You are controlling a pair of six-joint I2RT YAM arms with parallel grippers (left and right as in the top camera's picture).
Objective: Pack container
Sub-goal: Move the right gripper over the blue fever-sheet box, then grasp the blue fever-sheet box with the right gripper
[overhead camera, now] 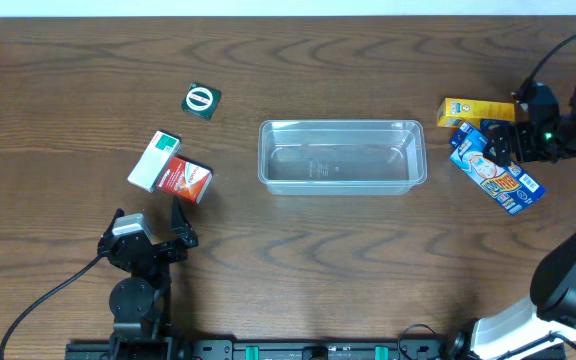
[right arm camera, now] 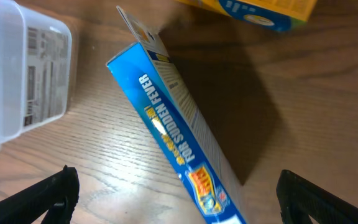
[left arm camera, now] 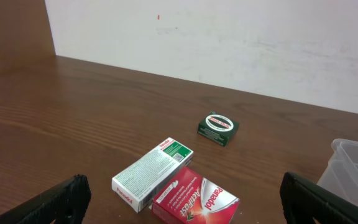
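Note:
The clear plastic container point(overhead camera: 341, 157) sits empty at the table's middle; its corner shows in the left wrist view point(left arm camera: 355, 168) and the right wrist view point(right arm camera: 17, 68). My left gripper point(overhead camera: 163, 228) is open and empty, just in front of a red box point(overhead camera: 185, 179) and a white-and-green box point(overhead camera: 154, 159), both also in the left wrist view point(left arm camera: 194, 200) point(left arm camera: 153, 172). My right gripper point(overhead camera: 501, 140) is open above a blue box point(overhead camera: 498, 172), which lies between the fingers in the right wrist view point(right arm camera: 179, 137).
A small dark green box point(overhead camera: 202, 99) lies at the back left, also in the left wrist view point(left arm camera: 218, 127). A yellow box point(overhead camera: 476, 110) lies behind the blue one, its edge in the right wrist view point(right arm camera: 260, 11). A white wall bounds the table's far side.

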